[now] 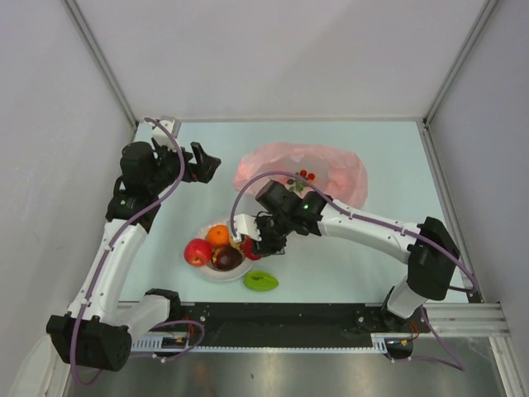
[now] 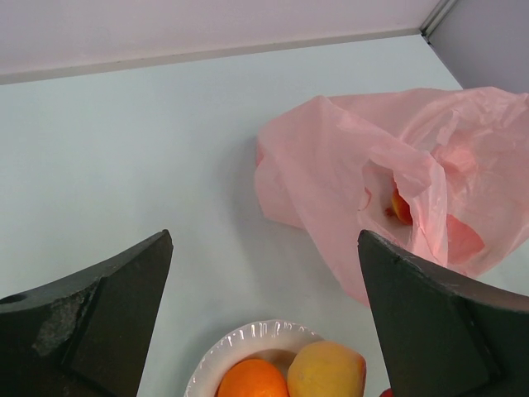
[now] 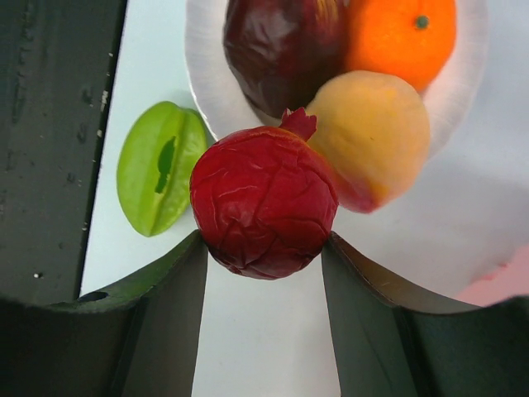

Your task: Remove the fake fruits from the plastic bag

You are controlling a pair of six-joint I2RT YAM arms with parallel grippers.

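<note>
The pink plastic bag (image 1: pixel 302 169) lies crumpled at the back middle of the table. Small red berries (image 1: pixel 307 174) show at it, and an orange-red fruit (image 2: pixel 401 207) shows inside its mouth in the left wrist view, where the bag (image 2: pixel 331 157) fills the right. My right gripper (image 1: pixel 252 246) is shut on a red pomegranate (image 3: pixel 264 203) at the right rim of the white plate (image 1: pixel 198 229). The plate holds an orange (image 1: pixel 217 236), a red apple (image 1: pixel 197 251), a dark purple fruit (image 1: pixel 227 258) and a yellow-orange fruit (image 3: pixel 368 136). My left gripper (image 1: pixel 202 165) is open and empty, left of the bag.
A green star-shaped fruit (image 1: pixel 261 281) lies on the table just in front of the plate, also in the right wrist view (image 3: pixel 157 165). White walls close in the table at the back and both sides. The black rail (image 1: pixel 331 318) runs along the near edge.
</note>
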